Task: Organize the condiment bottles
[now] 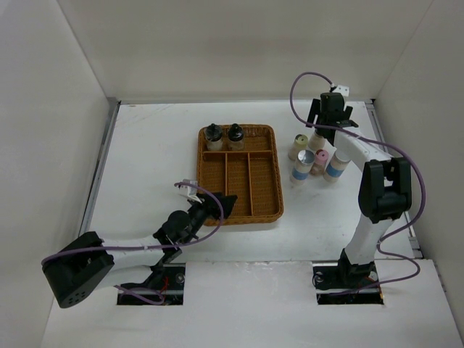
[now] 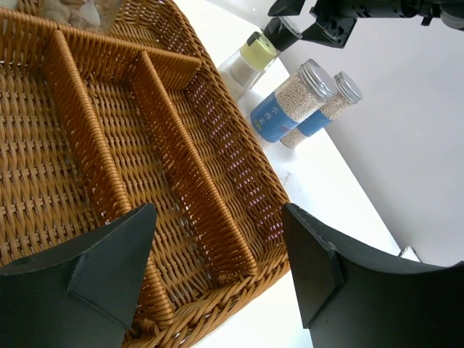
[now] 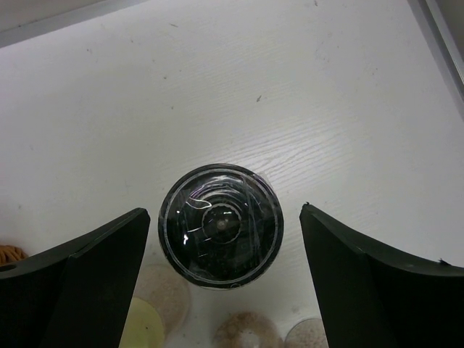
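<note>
The brown wicker tray (image 1: pixel 264 190) lies mid-table. Two dark-capped bottles (image 1: pixel 212 135) (image 1: pixel 235 134) stand in its back compartment. More bottles cluster right of the tray: a yellow-capped one (image 1: pixel 299 146), a silver-capped blue-banded one (image 1: pixel 303 166), a pink-capped one (image 1: pixel 318 160) and another banded one (image 1: pixel 335 167). My right gripper (image 1: pixel 331 119) hangs open above the cluster's back. In the right wrist view its gripper (image 3: pixel 225 210) straddles a black-capped bottle (image 3: pixel 221 226) without touching it. My left gripper (image 1: pixel 221 206) is open and empty over the tray's front corner (image 2: pixel 239 283).
White walls enclose the table at the back and both sides. The left wrist view shows the yellow-capped bottle (image 2: pixel 254 56) and two blue-banded bottles (image 2: pixel 286 105) (image 2: pixel 326 109) beyond the tray's right rim. A purple cable loops above the right arm (image 1: pixel 377 188).
</note>
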{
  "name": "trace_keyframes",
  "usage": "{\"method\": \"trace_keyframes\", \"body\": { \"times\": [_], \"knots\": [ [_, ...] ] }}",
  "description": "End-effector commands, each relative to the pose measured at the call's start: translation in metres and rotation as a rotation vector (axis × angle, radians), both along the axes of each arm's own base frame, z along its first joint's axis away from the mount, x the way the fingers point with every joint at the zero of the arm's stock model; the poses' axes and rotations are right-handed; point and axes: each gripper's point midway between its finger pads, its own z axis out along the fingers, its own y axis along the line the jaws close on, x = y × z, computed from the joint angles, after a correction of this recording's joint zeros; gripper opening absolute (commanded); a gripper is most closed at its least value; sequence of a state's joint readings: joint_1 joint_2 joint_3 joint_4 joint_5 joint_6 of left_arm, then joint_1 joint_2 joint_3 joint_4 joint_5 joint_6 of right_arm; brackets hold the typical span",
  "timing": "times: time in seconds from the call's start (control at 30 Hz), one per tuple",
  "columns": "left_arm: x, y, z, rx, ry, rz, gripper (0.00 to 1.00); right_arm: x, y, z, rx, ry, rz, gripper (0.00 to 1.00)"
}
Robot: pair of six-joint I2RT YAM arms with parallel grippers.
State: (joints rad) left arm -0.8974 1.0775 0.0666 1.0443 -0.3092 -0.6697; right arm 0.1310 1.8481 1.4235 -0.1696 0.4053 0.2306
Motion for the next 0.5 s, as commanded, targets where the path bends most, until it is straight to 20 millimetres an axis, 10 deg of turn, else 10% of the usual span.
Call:
{"method": "trace_keyframes", "body": {
  "times": [0.0, 0.33, 0.47],
  "knots": [
    [0.001, 0.001, 0.017, -0.065, -0.037, 0.001, 0.69, 0.009, -0.003, 0.011, -0.015, -0.035, -0.012, 0.91],
    [0.002, 0.001, 0.013, -0.054, -0.026, 0.007, 0.69, 0.023, 0.003, 0.02, 0.031, -0.076, -0.003, 0.63],
    [0.004, 0.003, 0.01, -0.048, -0.021, 0.015, 0.69, 0.023, 0.005, 0.053, 0.05, -0.173, 0.0, 0.53]
  ]
}}
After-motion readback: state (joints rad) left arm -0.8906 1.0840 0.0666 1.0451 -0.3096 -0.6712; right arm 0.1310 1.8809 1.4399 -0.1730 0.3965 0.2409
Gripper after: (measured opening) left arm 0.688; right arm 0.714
